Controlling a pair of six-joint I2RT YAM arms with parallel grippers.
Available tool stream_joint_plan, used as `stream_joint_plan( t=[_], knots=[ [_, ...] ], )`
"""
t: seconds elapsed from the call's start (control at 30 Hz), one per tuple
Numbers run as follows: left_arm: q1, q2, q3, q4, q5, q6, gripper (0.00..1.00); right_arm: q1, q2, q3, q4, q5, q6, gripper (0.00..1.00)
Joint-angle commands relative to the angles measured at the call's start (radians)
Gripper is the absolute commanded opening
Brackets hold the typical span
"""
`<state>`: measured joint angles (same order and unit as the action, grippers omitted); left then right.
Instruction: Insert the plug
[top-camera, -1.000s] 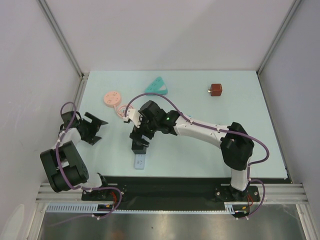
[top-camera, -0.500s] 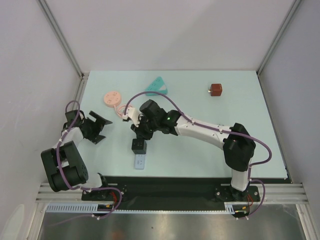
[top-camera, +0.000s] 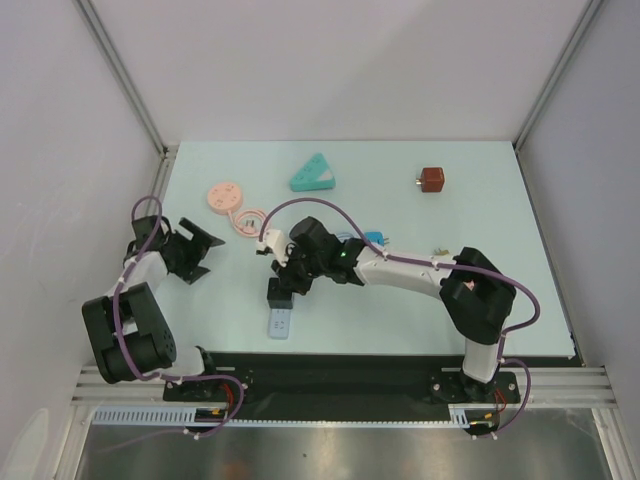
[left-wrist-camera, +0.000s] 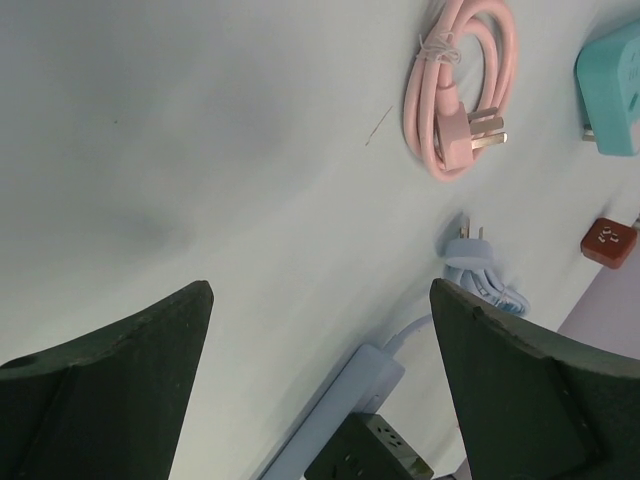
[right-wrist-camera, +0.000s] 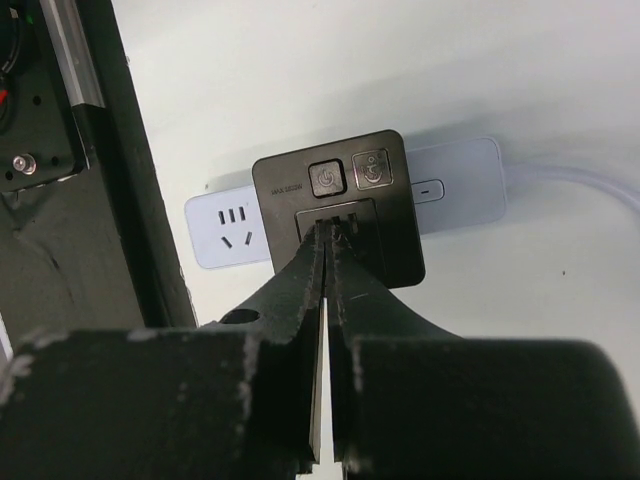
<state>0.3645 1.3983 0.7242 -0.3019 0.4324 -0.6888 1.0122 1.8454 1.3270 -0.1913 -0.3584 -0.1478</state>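
The plug is a black cube adapter (right-wrist-camera: 340, 215) with two buttons on top. It sits on a white power strip (right-wrist-camera: 225, 235) near the table's front edge, and I cannot tell how deep it is seated. My right gripper (right-wrist-camera: 330, 228) is shut with nothing between its fingers, and its tips rest over the adapter's top face. From above, the right gripper (top-camera: 290, 274) stands over the adapter (top-camera: 279, 293) and the strip (top-camera: 281, 324). My left gripper (top-camera: 195, 255) hangs open and empty at the left, apart from them. In its view the left gripper (left-wrist-camera: 320, 290) frames the strip (left-wrist-camera: 335, 410) and the adapter (left-wrist-camera: 370, 455).
A pink round socket (top-camera: 223, 195) and its coiled pink cable (top-camera: 248, 220) lie at the back left. A teal triangular socket (top-camera: 313, 174) and a red-brown cube (top-camera: 431, 179) sit further back. A blue plug and cable (left-wrist-camera: 475, 265) lie beside the right arm.
The right gripper has gone from open to shut and the arm has drawn nearer to the front edge, its tips now over the black adapter. The left gripper shifted slightly to the right.
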Motion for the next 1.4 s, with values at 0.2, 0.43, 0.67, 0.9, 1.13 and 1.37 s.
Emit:
stream_joint_plan(
  t=[0.2, 0.43, 0.67, 0.9, 1.13, 1.37],
  knots=[
    [-0.044, -0.061, 0.058, -0.025, -0.069, 0.035, 0.96, -0.001, 0.02, -0.103, -0.002, 0.044, 0.025, 0.0],
    [-0.044, -0.09, 0.107, -0.051, -0.126, 0.055, 0.95, 0.017, -0.001, -0.157, 0.043, 0.058, 0.044, 0.0],
    [-0.094, -0.076, 0.224, -0.082, -0.167, 0.098, 0.93, -0.02, -0.087, -0.014, -0.056, 0.036, 0.01, 0.13],
    [-0.287, -0.018, 0.409, -0.169, -0.204, 0.179, 0.89, -0.076, -0.279, 0.046, -0.046, 0.142, 0.115, 0.56],
    [-0.51, -0.068, 0.432, -0.207, -0.296, 0.239, 0.88, -0.222, -0.44, -0.089, -0.215, 0.467, 0.387, 0.84],
    [-0.716, -0.077, 0.481, -0.229, -0.291, 0.33, 0.85, -0.42, -0.597, -0.274, -0.368, 0.755, 0.636, 0.84]
  ],
)
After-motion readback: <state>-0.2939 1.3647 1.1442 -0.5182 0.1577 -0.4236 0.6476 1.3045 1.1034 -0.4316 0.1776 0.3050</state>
